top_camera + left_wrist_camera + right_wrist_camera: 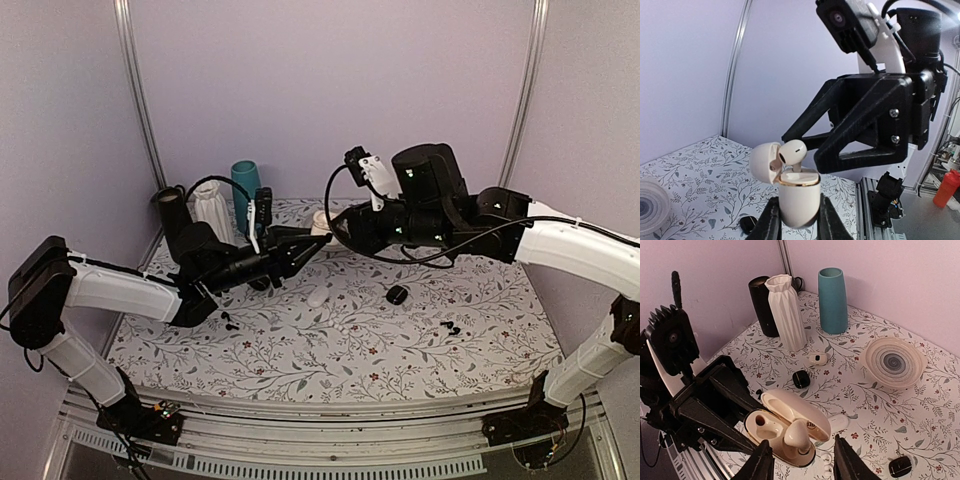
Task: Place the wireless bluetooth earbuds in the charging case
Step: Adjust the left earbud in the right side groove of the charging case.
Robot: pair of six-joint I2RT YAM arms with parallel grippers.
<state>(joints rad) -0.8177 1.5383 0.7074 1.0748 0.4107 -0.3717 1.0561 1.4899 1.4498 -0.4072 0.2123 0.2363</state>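
Note:
My left gripper [799, 201] is shut on the lower half of the charging case [799, 197], holding it upright above the table with its lid hinged open. One white earbud [792, 152] stands stem-down in the case's near well [799, 442], with its head sticking up. The other well [760, 421] is empty. My right gripper [801, 444] is open, with a finger on each side of that earbud and neither touching it. A second small white earbud [826, 465] lies on the table below. From above, both grippers meet at the case [322, 224].
At the back left stand a black cylinder [764, 305], a white ribbed vase [786, 310] and a teal vase [832, 300]. A swirl-patterned bowl [894, 361], two black cases [801, 378] [900, 466], a white oval object [838, 422] and black earbuds [452, 327] lie on the floral cloth.

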